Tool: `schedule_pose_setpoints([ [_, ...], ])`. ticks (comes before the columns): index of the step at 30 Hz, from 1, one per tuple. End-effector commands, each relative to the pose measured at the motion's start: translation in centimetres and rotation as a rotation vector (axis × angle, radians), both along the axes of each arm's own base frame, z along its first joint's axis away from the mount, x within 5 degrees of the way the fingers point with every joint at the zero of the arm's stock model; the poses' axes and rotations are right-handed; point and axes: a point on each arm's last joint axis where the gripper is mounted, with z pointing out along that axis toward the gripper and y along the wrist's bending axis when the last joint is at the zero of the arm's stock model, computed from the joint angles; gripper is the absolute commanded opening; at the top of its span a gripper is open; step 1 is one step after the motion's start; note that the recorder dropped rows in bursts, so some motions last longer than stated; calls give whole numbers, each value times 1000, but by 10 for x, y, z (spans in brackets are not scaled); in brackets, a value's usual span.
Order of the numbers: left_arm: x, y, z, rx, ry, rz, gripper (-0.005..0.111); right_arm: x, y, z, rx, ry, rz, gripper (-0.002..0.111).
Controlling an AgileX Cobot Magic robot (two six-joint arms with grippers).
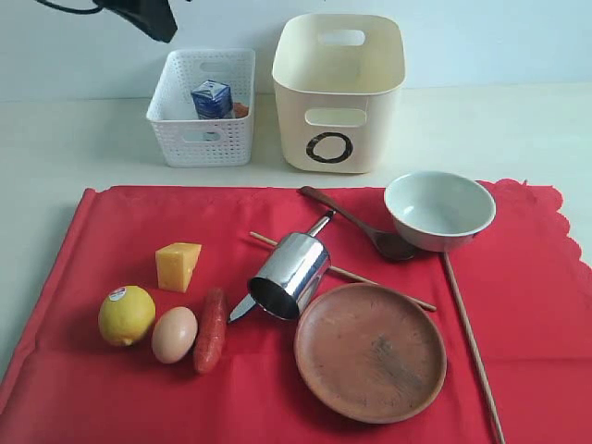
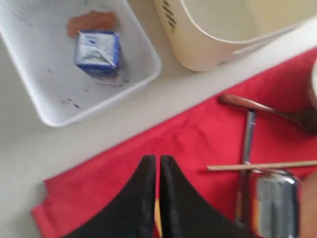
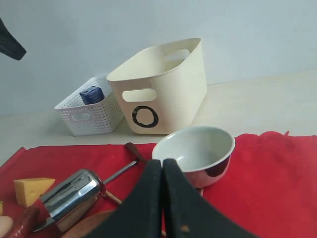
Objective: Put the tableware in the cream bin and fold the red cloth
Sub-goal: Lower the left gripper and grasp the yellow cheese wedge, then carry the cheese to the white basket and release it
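Observation:
The red cloth (image 1: 83, 277) lies flat on the table with the tableware on it: a brown plate (image 1: 370, 351), a grey-green bowl (image 1: 439, 208), a dark wooden spoon (image 1: 356, 220), a steel cup (image 1: 291, 273) on its side, a small knife (image 1: 242, 308) and two chopsticks (image 1: 472, 342). The cream bin (image 1: 338, 92) stands behind the cloth, with no contents visible. My left gripper (image 2: 157, 158) hangs high over the cloth's back edge, shut and holding nothing. My right gripper (image 3: 162, 162) is shut too, pointing nearly level towards the bowl (image 3: 194, 151) from a distance, and is out of the exterior view.
A white perforated basket (image 1: 202, 106) left of the bin holds a milk carton (image 1: 212, 98). Cheese (image 1: 178, 265), a lemon (image 1: 127, 314), an egg (image 1: 174, 334) and a sausage (image 1: 211, 329) lie on the cloth's left half.

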Motion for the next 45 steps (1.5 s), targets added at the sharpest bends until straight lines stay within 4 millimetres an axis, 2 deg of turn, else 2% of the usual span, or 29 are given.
schedule_pose_setpoints([
  [1,-28,-7,-16,-69,135,-64,0,0,0,-1,-6,-8,0,0],
  [5,-51,-1,-42,-36,246,-66,0,0,0,-1,-6,-8,0,0],
  [11,-72,4,-100,-70,323,-14,0,0,0,-1,-6,-8,0,0],
  [14,-89,9,-130,-33,387,-69,0,0,0,-1,-6,-8,0,0],
  [16,-93,13,-141,-9,388,-61,0,0,0,-1,-6,-8,0,0],
  [19,-89,13,-141,-14,340,-45,2,0,0,-1,-6,-8,0,0],
  [21,-85,15,-143,4,310,-7,18,0,0,-1,-6,-8,0,0],
  [24,-79,14,-153,8,308,34,55,0,0,-1,-6,-8,0,0],
  [26,-77,14,-165,16,334,50,68,0,0,-1,-6,-8,0,0],
  [27,-76,13,-172,22,347,52,70,0,0,-1,-6,-8,0,0],
  [32,-71,12,-204,52,395,65,70,0,0,-1,-6,-8,0,0],
  [35,-70,12,-212,58,416,72,67,0,0,-1,-6,-8,0,0],
  [37,-70,12,-214,59,418,72,52,0,0,-1,-6,-8,0,0],
  [38,-70,11,-213,50,420,79,39,0,0,-1,-6,-8,0,0],
  [43,-71,11,-212,43,422,80,0,0,0,-1,-6,-8,0,0],
  [45,-69,10,-209,42,410,74,0,0,0,-1,-6,-8,0,0],
])
